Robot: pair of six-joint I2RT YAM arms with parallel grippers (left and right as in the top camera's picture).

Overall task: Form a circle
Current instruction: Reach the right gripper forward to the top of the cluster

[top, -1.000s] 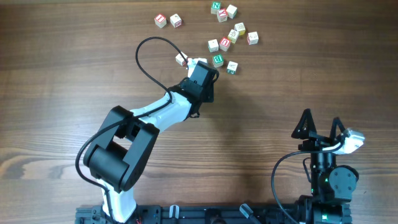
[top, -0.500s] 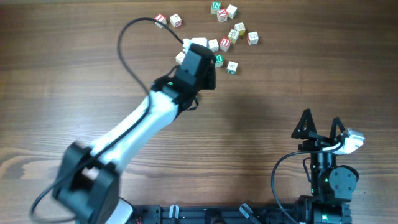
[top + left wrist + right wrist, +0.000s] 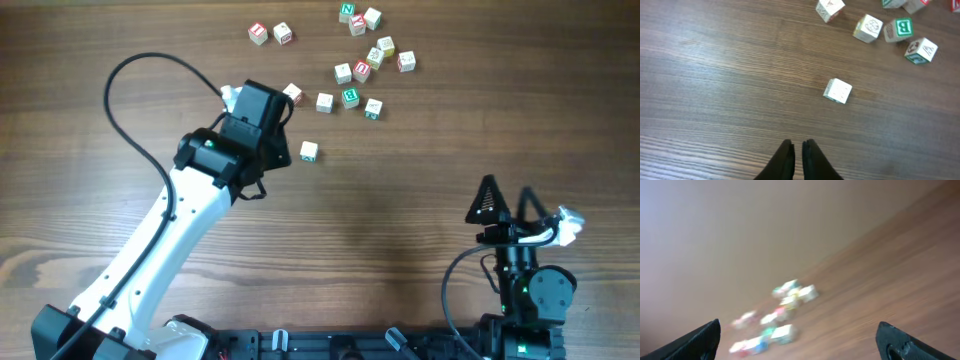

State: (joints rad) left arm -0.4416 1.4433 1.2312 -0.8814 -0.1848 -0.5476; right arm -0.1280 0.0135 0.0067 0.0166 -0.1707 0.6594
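Dark wood-grain table (image 3: 420,200), even light; blurry pale wall (image 3: 715,230) bkgd.

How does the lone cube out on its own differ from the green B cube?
The lone cube shows a pale top face with only faint marks; the green B cube shows a bold white letter. The lone cube sits apart on bare wood; the green B cube sits close beside other cubes. Both are small wooden cubes resting flat on the table.

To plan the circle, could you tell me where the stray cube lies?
Overhead, the stray cube lies alone, right of the left arm and below the B cube.
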